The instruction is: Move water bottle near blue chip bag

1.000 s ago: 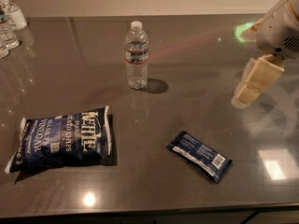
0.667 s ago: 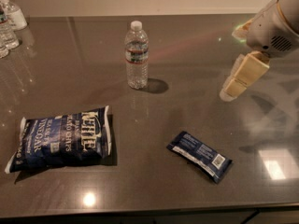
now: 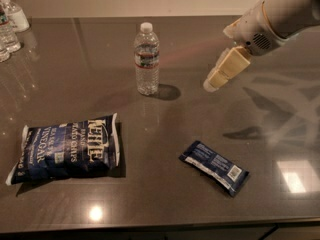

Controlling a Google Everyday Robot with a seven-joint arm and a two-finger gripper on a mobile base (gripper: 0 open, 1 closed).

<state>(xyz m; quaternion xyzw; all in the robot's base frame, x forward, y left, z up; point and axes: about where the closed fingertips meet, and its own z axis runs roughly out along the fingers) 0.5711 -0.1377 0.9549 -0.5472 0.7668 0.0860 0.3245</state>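
Observation:
The water bottle [image 3: 147, 59] stands upright on the dark table at the upper middle; it is clear with a white cap and a label band with a red stripe. The blue chip bag [image 3: 67, 148], dark blue with white "Kettle" lettering, lies flat at the lower left, well apart from the bottle. My gripper [image 3: 212, 82] hangs above the table to the right of the bottle, cream-coloured fingers pointing down-left, about a bottle's height away from it, holding nothing.
A smaller flat blue packet [image 3: 215, 167] lies at the lower right. Several bottles, one a white-topped pump bottle [image 3: 14, 14], stand at the far left corner. The table's front edge [image 3: 160, 224] runs along the bottom.
My gripper and arm have moved left, closer to the water bottle. The bottle, chip bag and packet have not moved.

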